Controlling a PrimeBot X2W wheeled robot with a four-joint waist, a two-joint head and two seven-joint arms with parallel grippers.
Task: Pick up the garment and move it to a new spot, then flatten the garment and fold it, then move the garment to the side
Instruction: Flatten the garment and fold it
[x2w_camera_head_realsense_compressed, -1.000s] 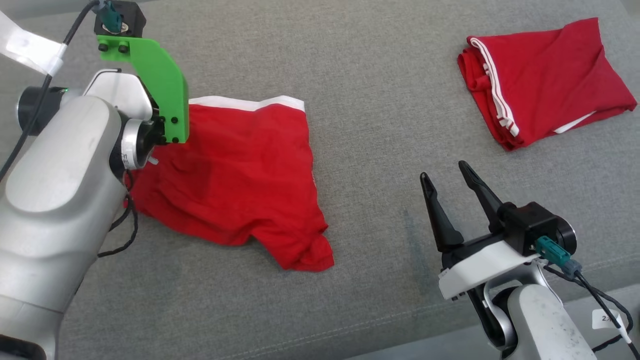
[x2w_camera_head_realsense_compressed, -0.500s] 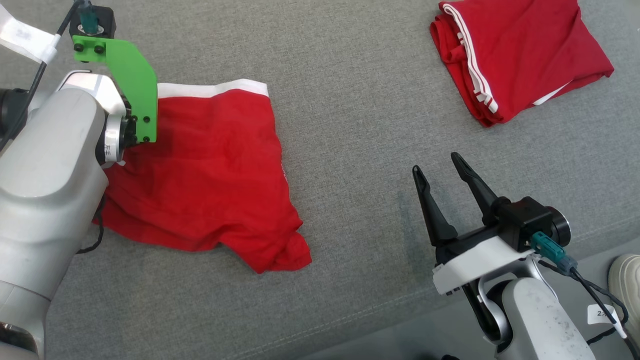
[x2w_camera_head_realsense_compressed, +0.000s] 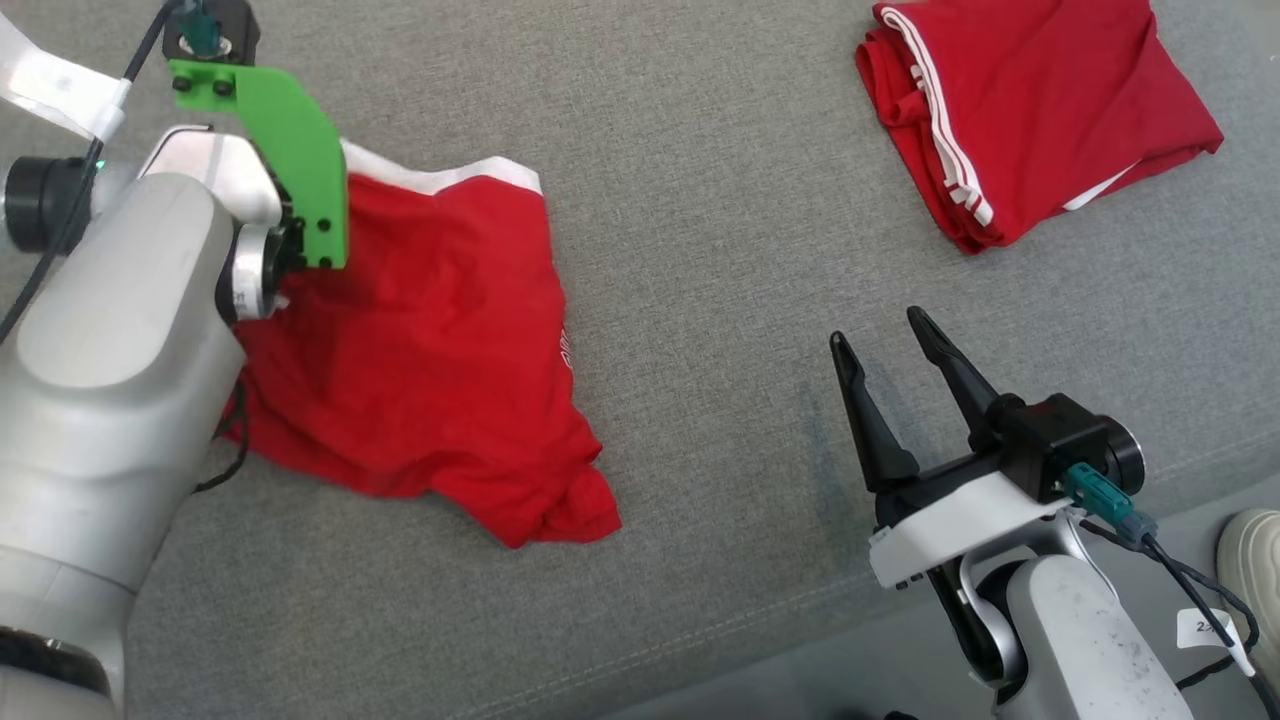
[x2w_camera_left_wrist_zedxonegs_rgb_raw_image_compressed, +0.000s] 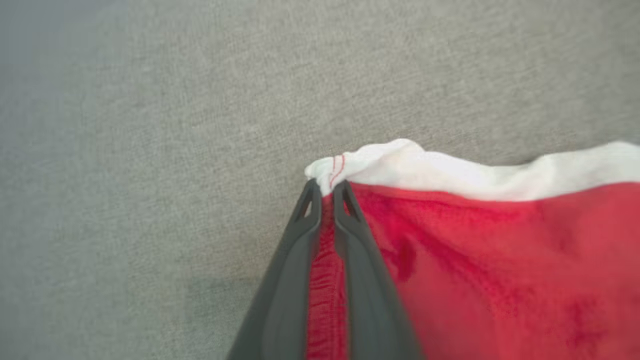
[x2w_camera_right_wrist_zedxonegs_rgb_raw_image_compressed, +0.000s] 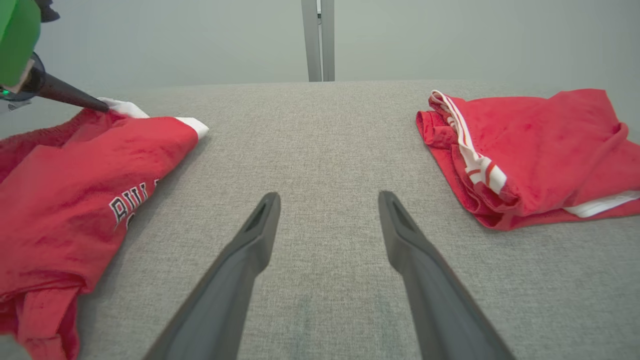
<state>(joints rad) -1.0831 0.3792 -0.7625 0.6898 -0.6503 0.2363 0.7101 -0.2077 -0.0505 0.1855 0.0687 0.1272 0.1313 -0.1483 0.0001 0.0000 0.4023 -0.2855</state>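
**Left claw closed on the corner of the red garment**

The red cloth garment (x2w_camera_head_realsense_compressed: 430, 350) with a white band (x2w_camera_left_wrist_zedxonegs_rgb_raw_image_compressed: 450, 172) along its far edge lies on the grey woven tabletop (x2w_camera_head_realsense_compressed: 700, 300), on the robot's left side. It is spread out but not flat. The cloth has many soft wrinkles, the near right corner is bunched into a small lump, and the white band is a little rolled and wavy near the far left corner. In the right wrist view, white letters with a dark outline (x2w_camera_right_wrist_zedxonegs_rgb_raw_image_compressed: 131, 206) show near the side edge of the garment, and only a part of the word can be read.

The left claw (x2w_camera_left_wrist_zedxonegs_rgb_raw_image_compressed: 327, 192) is closed on the far left corner of the garment, just under the white band, with a thin strip of red cloth pinched between its two dark fingers.

The right claw (x2w_camera_head_realsense_compressed: 880, 330) is held above bare tabletop on the robot's right, well apart from the garment. Its fingers stand wide apart and hold nothing.

A second red garment with white stripes (x2w_camera_head_realsense_compressed: 1040, 130), folded, lies at the far right of the tabletop, well apart from the first one.
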